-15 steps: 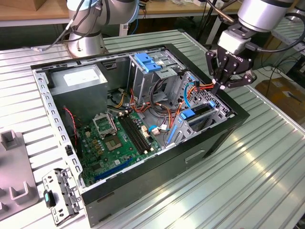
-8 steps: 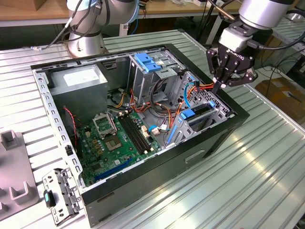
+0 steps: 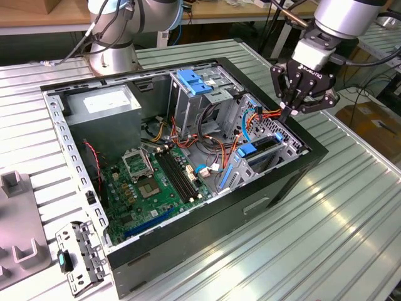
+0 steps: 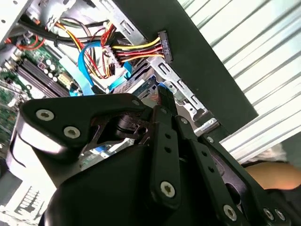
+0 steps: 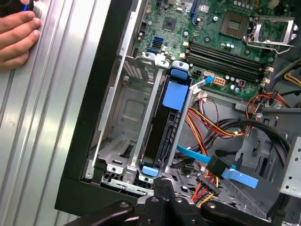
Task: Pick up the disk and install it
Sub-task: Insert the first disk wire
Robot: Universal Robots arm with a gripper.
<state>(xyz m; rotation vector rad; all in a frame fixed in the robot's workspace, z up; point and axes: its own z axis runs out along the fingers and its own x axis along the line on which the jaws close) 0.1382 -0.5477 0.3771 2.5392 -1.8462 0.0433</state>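
Disk [image 5: 162,132] seated in drive cage [image 5: 123,110], fingers [image 5: 162,187] pinched together w/ nothing held, just beside its end

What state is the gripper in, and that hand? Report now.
Gripper: shut, holding nothing, close to the disk.
Person's hand: fingers curled, resting on the table; whether it holds anything cannot be told.

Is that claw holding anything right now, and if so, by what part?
Nothing is held. The gripper is shut and empty, over the rim of the case. The disk already sits in its bay below.
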